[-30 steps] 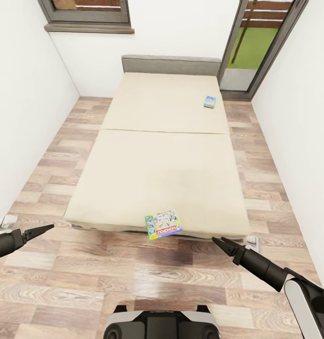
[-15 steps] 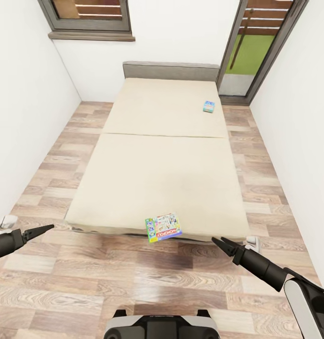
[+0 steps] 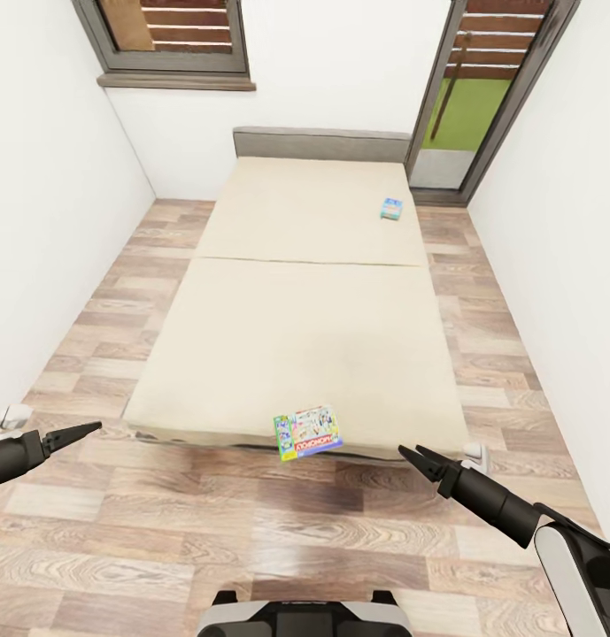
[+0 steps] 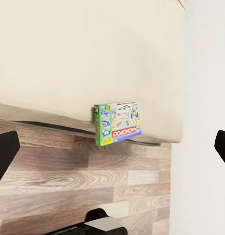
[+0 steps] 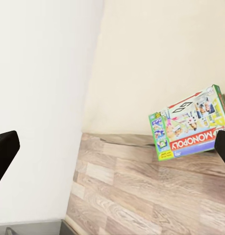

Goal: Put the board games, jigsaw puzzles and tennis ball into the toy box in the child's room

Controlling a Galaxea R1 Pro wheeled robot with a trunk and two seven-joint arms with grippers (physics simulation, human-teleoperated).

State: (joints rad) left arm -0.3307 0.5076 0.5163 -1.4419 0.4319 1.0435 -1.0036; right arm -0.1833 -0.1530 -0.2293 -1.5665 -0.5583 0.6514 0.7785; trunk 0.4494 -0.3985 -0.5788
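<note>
- At the foot of the bed (image 3: 296, 336), right at its near edge, the nearer board game (image 3: 307, 432) lies with one corner hanging past the mattress over the wood floor (image 3: 251, 531); it sits at about twelve o'clock from the robot, a touch toward one.
- Compared with a second ago, the whole scene has slid: the window (image 3: 176, 40) shows more of its pane, the bed reaches a little farther down the head view, and less of the robot's own base shows. That is the camera tilting or the robot shifting, not the toys moving.
- Far up the mattress, toward one o'clock and near the glass door (image 3: 482, 88), the blue board game (image 3: 391, 209) rests flat, well apart from the first.
- Both arms keep the same pose as before. The left gripper (image 3: 74, 433) hangs out at nine o'clock over the floor, fingers spread wide and empty in its wrist view.
- The right gripper (image 3: 417, 458) hovers near four o'clock of the nearer game, jaws likewise parted and holding nothing.
- My reading: the robot is squaring up to the bed, nothing is collected yet, and the overhanging box looks the natural first pick for the right arm.
</note>
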